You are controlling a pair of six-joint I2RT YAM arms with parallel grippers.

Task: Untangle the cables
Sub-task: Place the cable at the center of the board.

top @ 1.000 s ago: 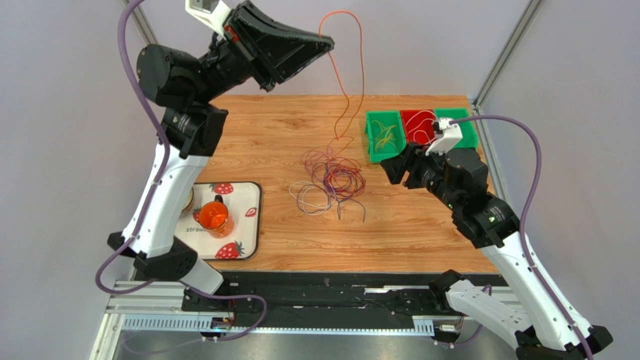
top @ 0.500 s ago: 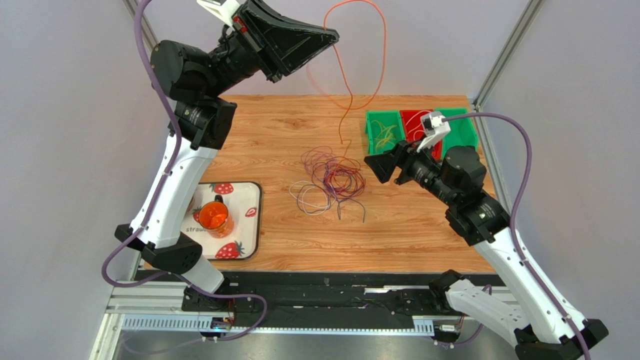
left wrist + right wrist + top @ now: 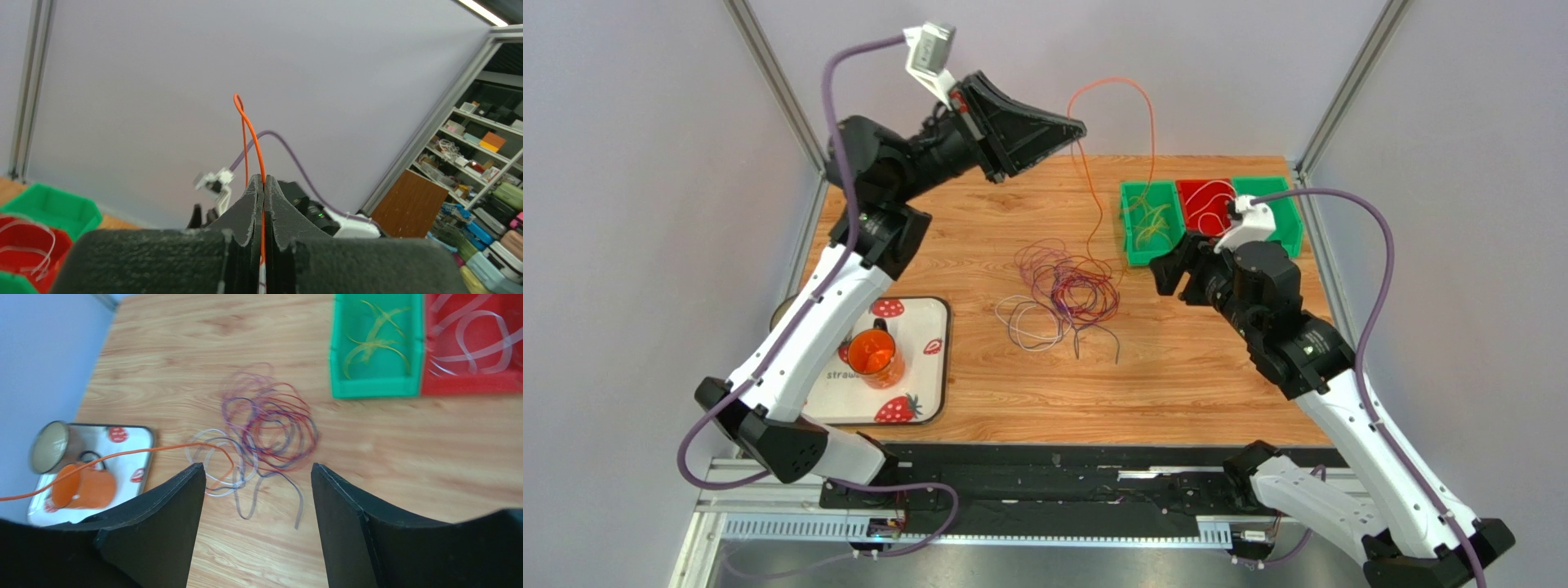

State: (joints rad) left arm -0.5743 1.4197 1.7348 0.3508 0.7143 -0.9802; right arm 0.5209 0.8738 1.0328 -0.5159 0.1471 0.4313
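The cables (image 3: 1063,292) lie as a loose tangle of purple, red, white and grey loops at the table's middle, also in the right wrist view (image 3: 270,425). My left gripper (image 3: 1081,126) is high above the table's far edge, shut on an orange cable (image 3: 1100,202). This cable loops up over the bins and hangs down to the tangle. In the left wrist view the orange cable (image 3: 251,131) rises from between my closed left gripper (image 3: 264,184). My right gripper (image 3: 1163,272) is open and empty, right of the tangle, with the tangle ahead of it in its wrist view (image 3: 258,471).
A green bin (image 3: 1133,233) with yellow cables, a red bin (image 3: 1195,227) with white cables and another green bin (image 3: 1286,221) stand at the far right. A strawberry tray (image 3: 922,368) with an orange cup (image 3: 873,355) and a metal cup (image 3: 49,444) sits at the near left.
My left gripper has come down and to the right with the orange cable, whose loop now hangs over the bins. My right gripper pushed toward the tangle, then drew back right.
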